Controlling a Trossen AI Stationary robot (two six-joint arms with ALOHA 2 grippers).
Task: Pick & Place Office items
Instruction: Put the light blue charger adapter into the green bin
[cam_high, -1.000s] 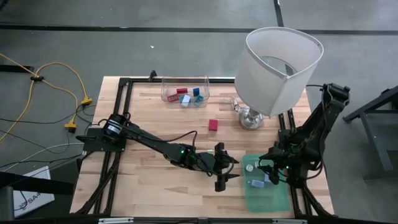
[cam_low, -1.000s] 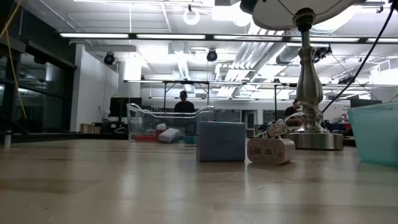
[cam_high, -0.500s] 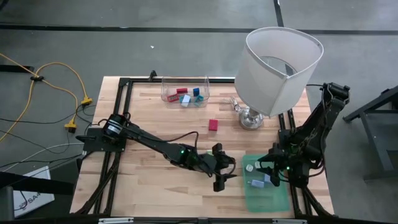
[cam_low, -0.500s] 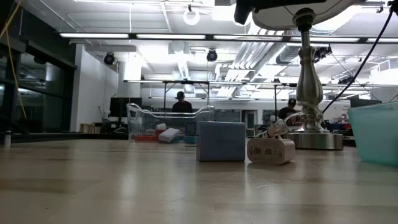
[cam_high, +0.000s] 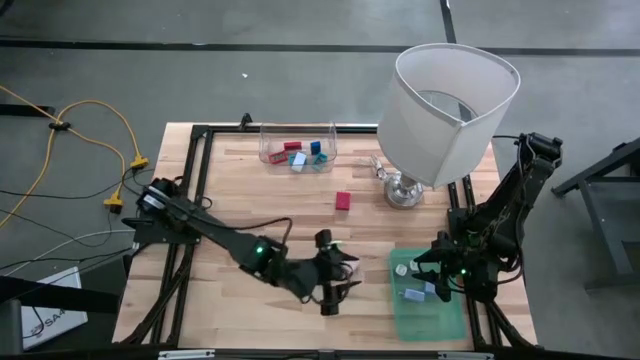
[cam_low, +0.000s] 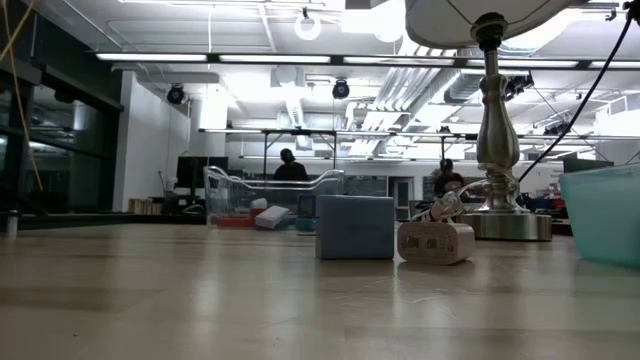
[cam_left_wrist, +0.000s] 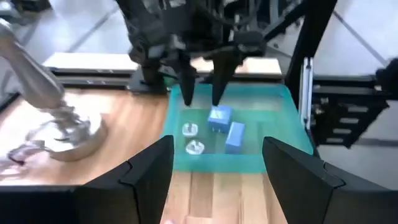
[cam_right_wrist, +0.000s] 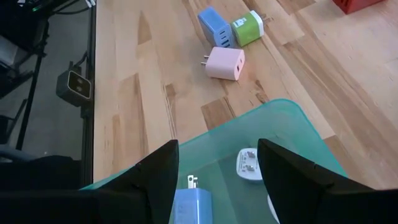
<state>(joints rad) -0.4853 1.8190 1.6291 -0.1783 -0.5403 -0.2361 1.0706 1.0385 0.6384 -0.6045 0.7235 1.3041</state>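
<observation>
While empty, left pincer (cam_high: 337, 279) open

A robotics lab or workshop. The wooden bench (cam_high: 260, 200) sits in a black metal frame (cam_high: 197, 150) on a bare concrete floor (cam_high: 120, 60), with yellow cables (cam_high: 90, 120) trailing beside it. Beyond the bench is an open hall with fluorescent strip lights (cam_low: 180, 57), exposed ducts (cam_low: 290, 95), more framed benches (cam_low: 300, 140) and people (cam_low: 288, 165) at work.

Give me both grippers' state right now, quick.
Left gripper: jaws open, empty, above the table.
Right gripper: jaws open, empty, over the green bin.
</observation>
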